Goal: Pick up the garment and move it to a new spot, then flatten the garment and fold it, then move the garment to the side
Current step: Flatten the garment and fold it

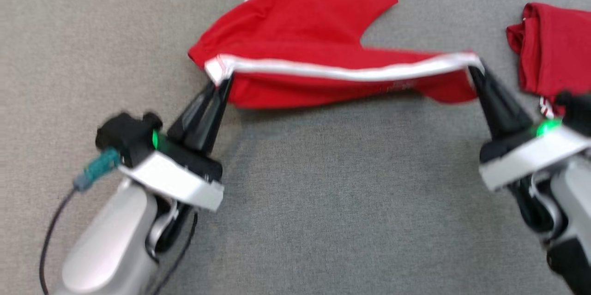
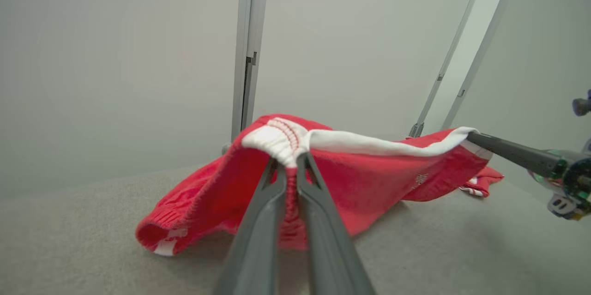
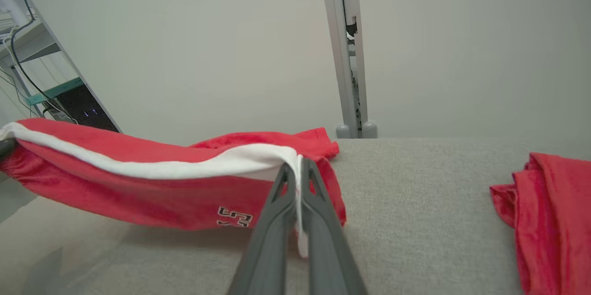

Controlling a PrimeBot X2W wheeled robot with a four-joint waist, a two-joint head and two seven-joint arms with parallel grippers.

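The left pincer point(image 1: 221, 85) gripped one end of the white side stripe of the red garment point(image 1: 300, 27), the right pincer point(image 1: 475, 68) the other, the far part of the cloth lying on the grey tabletop point(image 1: 323, 193). The soft, light cloth sagged. Black lettering point(image 3: 234, 216) could not be read.

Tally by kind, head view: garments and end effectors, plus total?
Red fabric garments: 2 (red shorts with white side stripe, red cloth bundle)
Dark two-fingered end effectors: 2 (left end effector, right end effector)
Total: 4
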